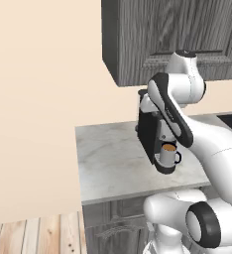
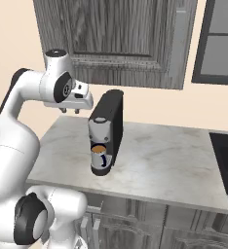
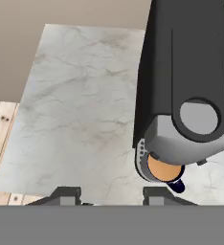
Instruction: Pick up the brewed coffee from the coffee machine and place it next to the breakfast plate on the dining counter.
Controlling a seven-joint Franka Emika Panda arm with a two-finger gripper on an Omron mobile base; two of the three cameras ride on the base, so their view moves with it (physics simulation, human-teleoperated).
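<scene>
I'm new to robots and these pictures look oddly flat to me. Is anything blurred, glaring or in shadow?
Left base view: even light, coffee machine and mug slightly soft, no glare. Right base view: faint shading under the wall cabinet. Hand view: sharp, looking steeply down on the counter.

We are looking at a home kitchen (a rendered one). A marbled stone counter (image 2: 155, 160) runs along a cream wall, with dark wood panelled cabinets (image 2: 116, 34) hung above it at twelve o'clock and matching cabinet doors below. A black pod coffee machine (image 2: 107, 127) stands on the stone with a mug of coffee (image 2: 99, 155) under its brew head. Light wooden floorboards (image 1: 33, 233) show at seven o'clock.
</scene>
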